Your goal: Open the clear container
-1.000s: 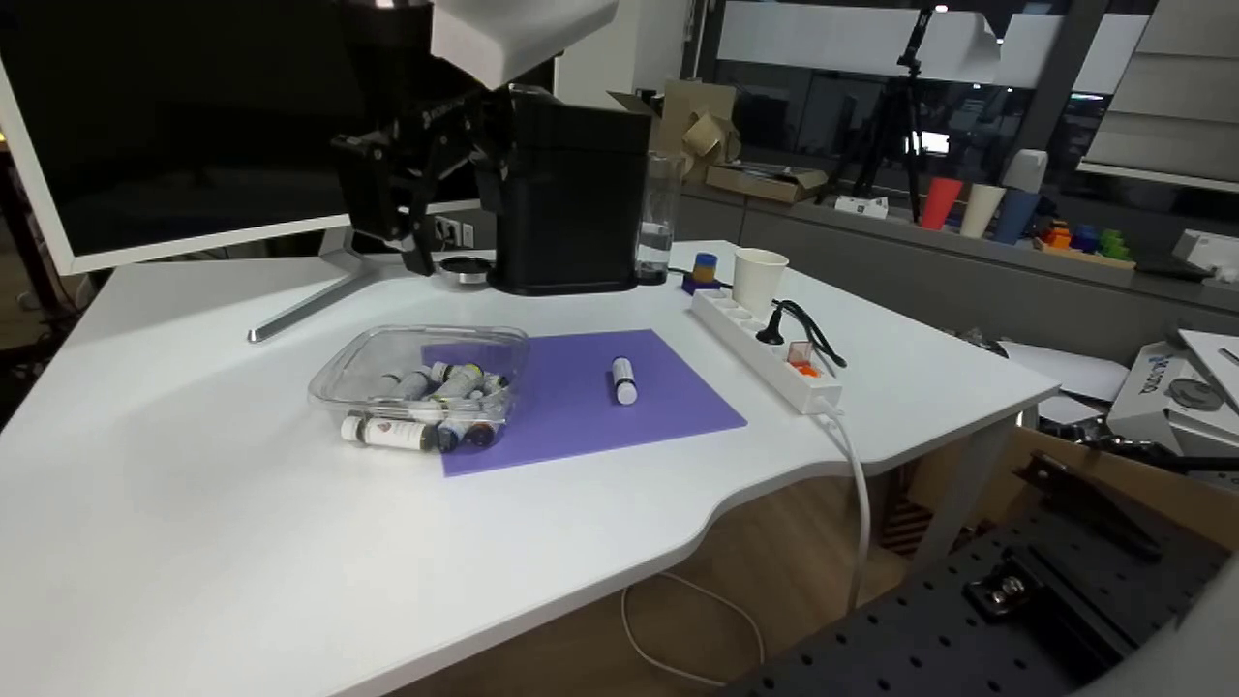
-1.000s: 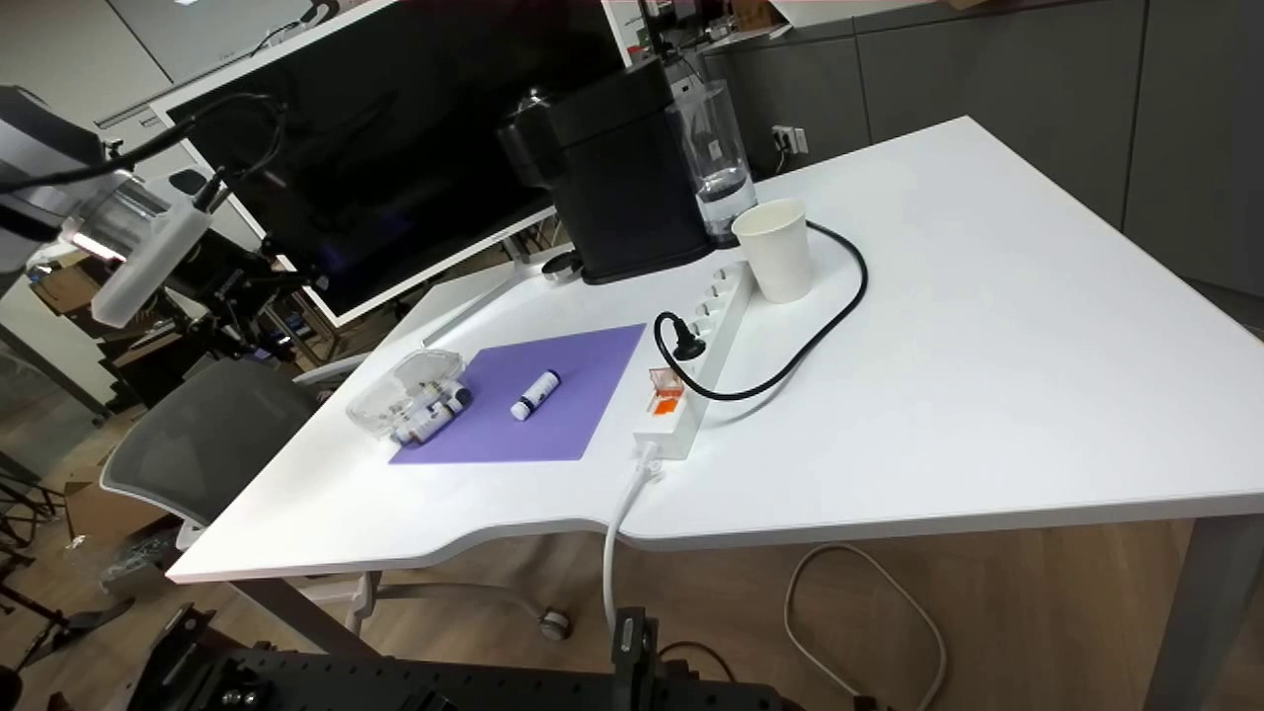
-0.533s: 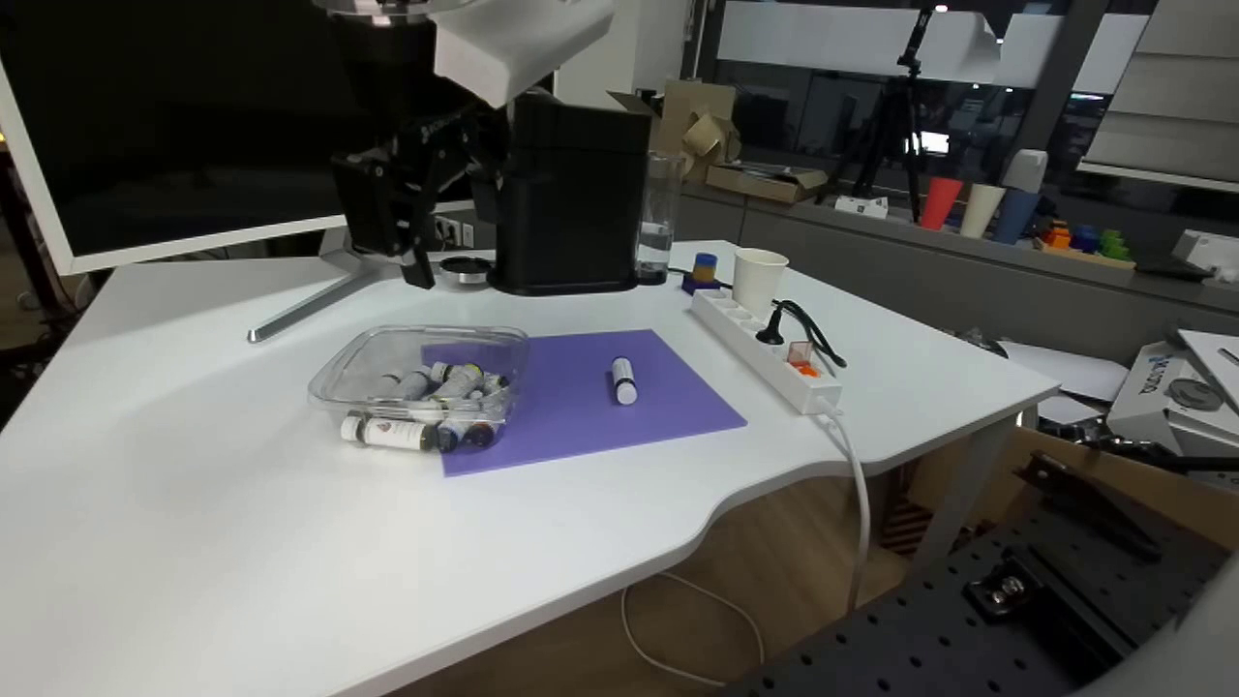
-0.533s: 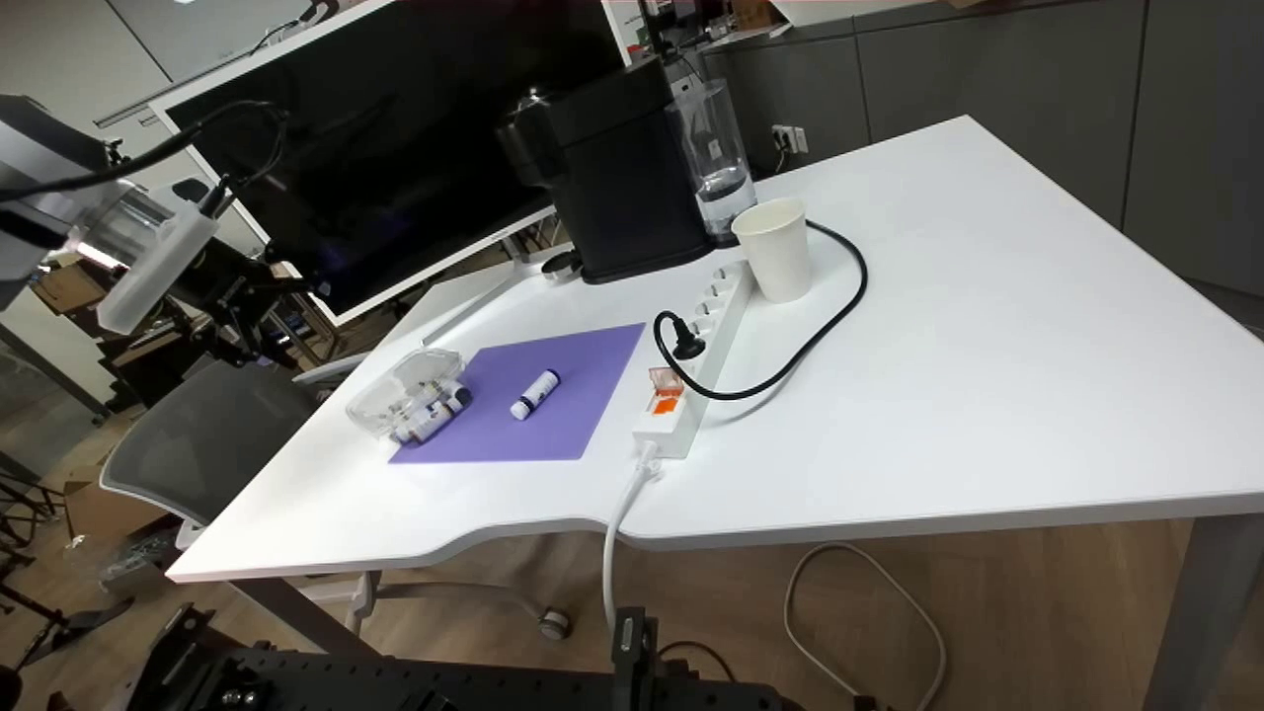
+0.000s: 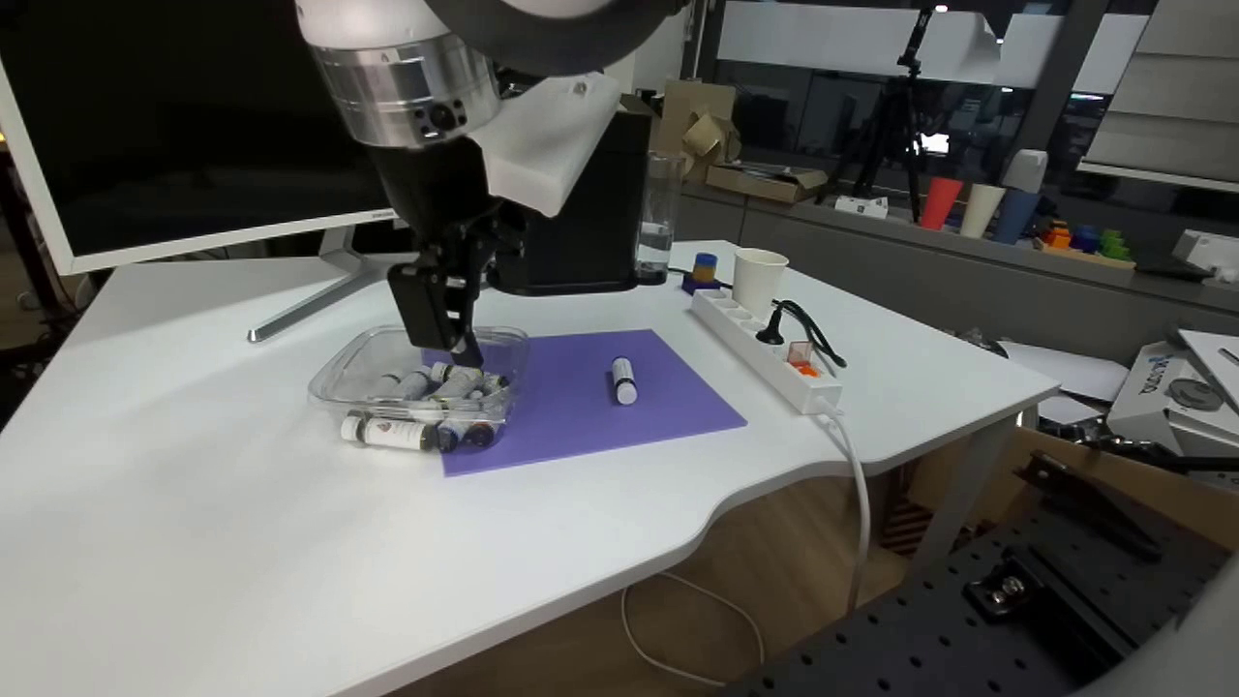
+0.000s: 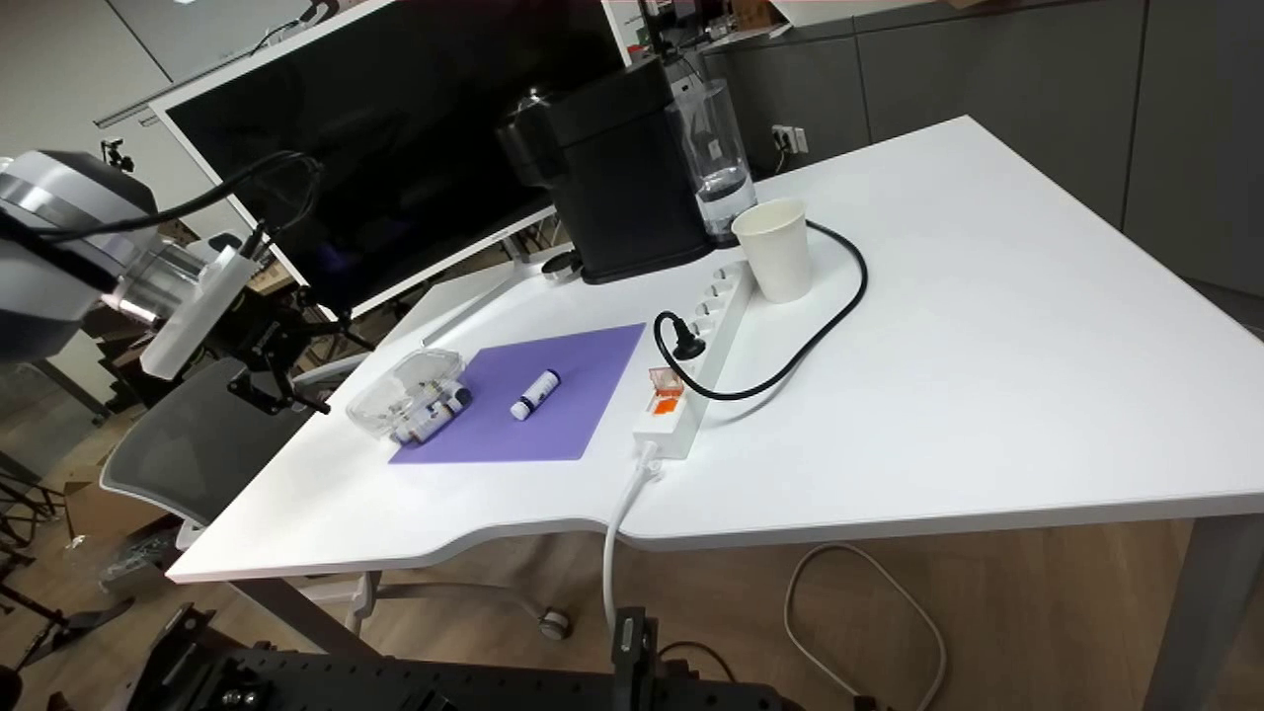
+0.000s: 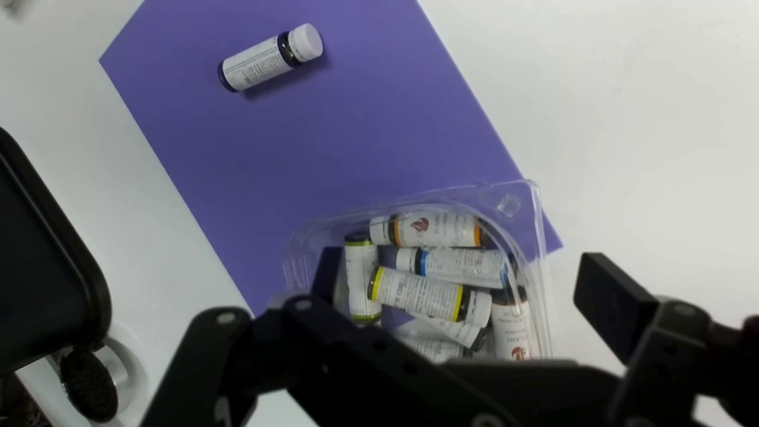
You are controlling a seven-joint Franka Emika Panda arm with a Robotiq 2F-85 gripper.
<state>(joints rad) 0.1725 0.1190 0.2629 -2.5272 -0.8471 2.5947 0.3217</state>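
Observation:
The clear container holds several small labelled vials and sits on the white table, partly on a purple sheet. It also shows in an exterior view and in the wrist view. I cannot tell whether a clear lid covers it. My gripper is above the container, pointing down. In the wrist view the gripper is open, with one finger over the container's inside and the other past its rim, above the bare table. It also shows in an exterior view. Nothing is held. The near part of the container is hidden behind the gripper.
A loose vial lies on the purple sheet. A white power strip with a black cable and a paper cup stand beyond it. A black machine and a monitor with its stand are behind the container.
My arm has come down and moved toward the container, from behind it to above it. The gripper stays open. The container and vials have not moved.

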